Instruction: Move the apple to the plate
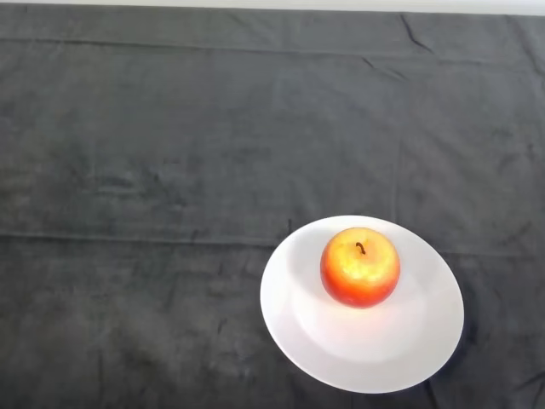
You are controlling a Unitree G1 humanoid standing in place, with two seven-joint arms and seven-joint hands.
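Observation:
A red and yellow apple (360, 267) stands upright, stem up, on a white round plate (298, 332). The plate lies on the dark cloth at the lower right of the head view. The apple rests slightly toward the far side of the plate's middle.
The dark cloth (170, 170) covers the whole table, with a few creases. A pale strip of the table's far edge (341, 5) shows along the top.

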